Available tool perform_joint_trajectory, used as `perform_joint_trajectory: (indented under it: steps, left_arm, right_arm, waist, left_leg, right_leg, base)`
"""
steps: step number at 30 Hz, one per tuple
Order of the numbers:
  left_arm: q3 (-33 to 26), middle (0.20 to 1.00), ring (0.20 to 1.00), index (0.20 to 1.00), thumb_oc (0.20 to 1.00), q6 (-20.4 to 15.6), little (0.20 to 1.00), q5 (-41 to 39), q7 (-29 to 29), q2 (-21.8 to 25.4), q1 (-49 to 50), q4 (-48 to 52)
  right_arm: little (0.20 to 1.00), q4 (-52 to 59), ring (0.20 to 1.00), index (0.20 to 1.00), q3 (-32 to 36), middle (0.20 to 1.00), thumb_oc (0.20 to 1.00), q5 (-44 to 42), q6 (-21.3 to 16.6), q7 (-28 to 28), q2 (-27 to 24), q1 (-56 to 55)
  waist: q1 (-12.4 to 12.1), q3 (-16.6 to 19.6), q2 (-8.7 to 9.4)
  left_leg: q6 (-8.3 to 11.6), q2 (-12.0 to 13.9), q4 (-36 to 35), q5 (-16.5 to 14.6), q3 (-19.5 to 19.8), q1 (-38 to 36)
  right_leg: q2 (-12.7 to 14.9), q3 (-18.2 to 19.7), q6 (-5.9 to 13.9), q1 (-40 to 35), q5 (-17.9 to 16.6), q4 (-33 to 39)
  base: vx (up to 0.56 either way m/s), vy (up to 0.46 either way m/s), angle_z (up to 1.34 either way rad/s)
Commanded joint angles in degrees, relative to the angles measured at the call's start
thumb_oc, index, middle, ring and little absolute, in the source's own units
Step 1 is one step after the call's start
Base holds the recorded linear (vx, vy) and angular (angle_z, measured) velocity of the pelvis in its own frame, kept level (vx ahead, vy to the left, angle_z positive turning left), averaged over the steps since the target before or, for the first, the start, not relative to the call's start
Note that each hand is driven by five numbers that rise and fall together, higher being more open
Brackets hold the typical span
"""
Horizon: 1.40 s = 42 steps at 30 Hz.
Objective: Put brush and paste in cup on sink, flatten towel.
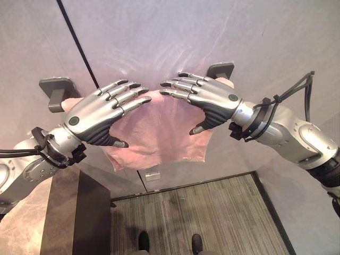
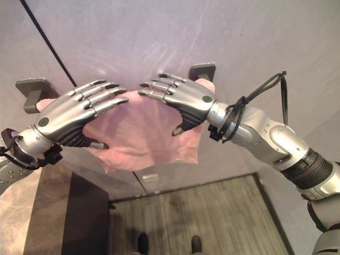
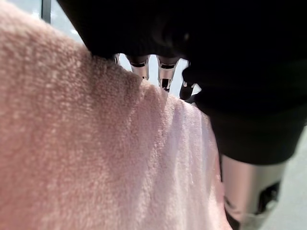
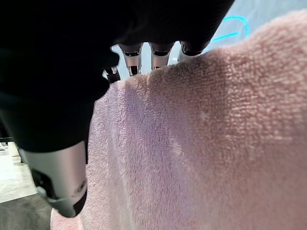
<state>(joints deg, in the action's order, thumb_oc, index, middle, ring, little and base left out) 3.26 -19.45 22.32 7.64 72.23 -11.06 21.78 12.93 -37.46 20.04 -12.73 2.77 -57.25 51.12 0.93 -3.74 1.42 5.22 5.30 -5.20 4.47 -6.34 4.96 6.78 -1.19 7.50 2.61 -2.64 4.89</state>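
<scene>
Towel (image 1: 154, 135): pink, hung behind both hands. Left hand (image 1: 101, 114), right hand (image 1: 207, 98): fingers straight, flat against cloth, tips near. Best swept outward, evenly, to smooth creases.

Wall (image 1: 212, 32): pale grey with a faint sheen, extended behind and above both hands. Dark seam (image 1: 79, 45): ran diagonally down the wall, above the left hand. Two dark grey brackets on the wall: one (image 1: 56, 90) just outside the left hand, one (image 1: 220, 69) just above the right. Floor (image 1: 212, 218): grey striped boards, well below the hands. Marble-topped counter (image 1: 32, 223) with dark side: below the left arm.
</scene>
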Motion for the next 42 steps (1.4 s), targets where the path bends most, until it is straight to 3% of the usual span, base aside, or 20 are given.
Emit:
perform_joint_trajectory:
  steps: [1,9,17,30,42]
  left_arm:
    - [0.4,1.0,1.0,1.0,1.0,-0.13,1.0,-2.74,-0.09,2.66,-0.15,0.13]
    - [2.69,1.0,1.0,1.0,1.0,-0.44,1.0,-0.7,-1.93,3.42,-0.56,-2.08]
    - [-1.47,1.0,1.0,1.0,1.0,-0.73,1.0,0.58,-2.26,3.89,5.58,-3.95]
    - [-6.32,1.0,1.0,1.0,1.0,0.14,1.0,-1.54,-1.59,-0.05,11.36,-7.44]
    - [-6.86,1.0,1.0,1.0,1.0,1.26,1.0,-4.51,-0.48,-5.94,13.04,-11.16]
  right_arm:
    - [1.0,0.54,1.0,1.0,-2.35,1.0,1.0,-0.21,-0.38,0.27,0.34,-0.96]
    - [1.0,1.5,1.0,1.0,-4.22,1.0,1.0,-4.16,-1.3,3.53,-0.5,-2.05]
    - [1.0,2.71,1.0,1.0,-1.44,1.0,1.0,-4.16,-2.16,4.06,-5.22,-7.76]
    - [1.0,-1.17,1.0,1.0,4.17,1.0,1.0,-1.05,-1.8,2.82,-6.87,-15.99]
    - [1.0,-3.01,1.0,1.0,8.45,1.0,1.0,0.79,-1.63,1.16,-5.42,-21.26]
  waist:
    - [-0.05,1.87,2.83]
    - [0.13,2.17,3.04]
    - [0.36,2.3,2.47]
    - [0.54,2.69,1.78]
    - [0.38,2.78,1.5]
  left_leg:
    - [0.93,1.19,0.2,-1.87,-1.6,-2.38]
    - [0.97,1.1,0.2,-1.82,-1.76,-2.35]
    - [0.99,1.07,0.2,-1.79,-2.11,-2.36]
    - [1.13,1.31,0.2,-1.68,-2.02,-2.6]
    - [1.04,1.23,0.2,-1.65,-1.75,-2.54]
  right_leg:
    - [6.78,-0.37,5.19,2.53,-4.25,0.11]
    - [6.97,0.04,5.3,2.91,-4.46,0.11]
    - [7.09,0.05,5.46,3.07,-4.62,0.11]
    - [7.06,-0.32,5.44,2.66,-4.44,0.11]
    - [7.08,-0.72,5.33,2.33,-4.21,0.11]
  base:
    - [0.0,0.0,0.0]
    - [0.0,0.0,0.0]
    - [0.0,0.0,0.0]
    - [0.0,0.0,0.0]
    - [0.01,-0.001,0.02]
